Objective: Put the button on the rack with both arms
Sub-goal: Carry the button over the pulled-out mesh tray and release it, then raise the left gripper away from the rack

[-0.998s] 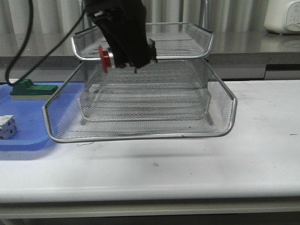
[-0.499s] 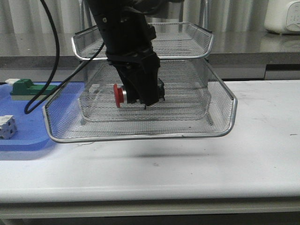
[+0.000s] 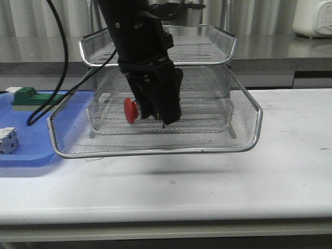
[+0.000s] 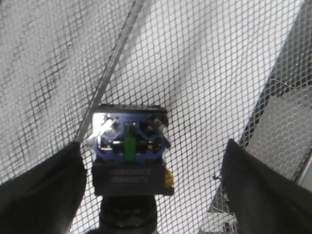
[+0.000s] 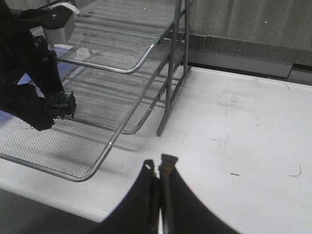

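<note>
Button point(image 3: 130, 110) is lying between the open left jaws point(image 3: 155, 106) inside the rack point(image 3: 249, 129), on the mesh of the lowest tier and under the middle tier, red head pointing toward the rack's left side. Left wrist view is showing the blue terminal end of the button point(image 4: 129, 141) facing the mesh, with the two dark jaw tips standing wide to either side and daylight between each tip and the body. The jaws are not clamping the button; front view is showing it sitting between them on the mesh.

Handling, as a judgement: small, rigid, probably light. Plastic body is giving flat sides, the best place to take hold. The domed head and silver collar are round and smooth and would likely slip or roll under a pinch. Terminals at the rear look like the delicate part, so no pressing there. Set on its side on open mesh, it may roll on the head.

Right gripper point(image 5: 159, 168) is idling over bare worktop point(image 5: 243, 126) off the rack's right post, jaws together on nothing.

Blue tray point(image 3: 28, 124) with a green block point(image 3: 31, 97) and a white block point(image 3: 8, 140) is lying left of the rack.
</note>
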Motion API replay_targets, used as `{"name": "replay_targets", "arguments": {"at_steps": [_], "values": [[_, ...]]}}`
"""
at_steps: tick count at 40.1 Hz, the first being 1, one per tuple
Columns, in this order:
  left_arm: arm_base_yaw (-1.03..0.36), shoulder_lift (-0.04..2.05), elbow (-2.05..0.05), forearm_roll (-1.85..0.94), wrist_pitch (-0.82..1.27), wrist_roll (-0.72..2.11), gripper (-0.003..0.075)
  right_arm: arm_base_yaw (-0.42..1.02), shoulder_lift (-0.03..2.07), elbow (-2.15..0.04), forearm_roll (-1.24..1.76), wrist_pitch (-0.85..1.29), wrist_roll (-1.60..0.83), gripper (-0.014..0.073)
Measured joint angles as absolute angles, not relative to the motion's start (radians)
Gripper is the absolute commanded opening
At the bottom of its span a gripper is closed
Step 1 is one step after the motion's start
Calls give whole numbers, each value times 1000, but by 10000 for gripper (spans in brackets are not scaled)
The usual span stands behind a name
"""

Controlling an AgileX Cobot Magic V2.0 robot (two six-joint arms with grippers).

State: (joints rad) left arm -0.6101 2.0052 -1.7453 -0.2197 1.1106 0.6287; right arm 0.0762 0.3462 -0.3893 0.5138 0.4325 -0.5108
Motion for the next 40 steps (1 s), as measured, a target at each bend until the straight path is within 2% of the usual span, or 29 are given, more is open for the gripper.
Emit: {"name": "replay_targets", "arguments": {"at_steps": [11, 16, 19, 22, 30, 33, 40], "values": [[-610, 2005, -1832, -217, 1223, 620, 550, 76, 346, -389, 514, 432, -511, -60], [-610, 2005, -1845, -187, 1227, 591, 503, 76, 346, -389, 514, 432, -511, -60], [-610, 2005, -1844, -161, 1229, 569, 449, 76, 346, -389, 514, 432, -511, -60], [-610, 2005, -1844, -148, 1233, 556, 359, 76, 346, -389, 514, 432, -511, -60], [-610, 2001, -1844, -145, 1235, 524, 62, 76, 346, -389, 514, 432, -511, -60], [-610, 1983, -1844, -145, 1237, 504, -20, 76, 346, -389, 514, 432, -511, -60], [-610, 1904, -1841, -115, 1239, 459, -19, 76, 346, -389, 514, 432, -511, -60]]}}
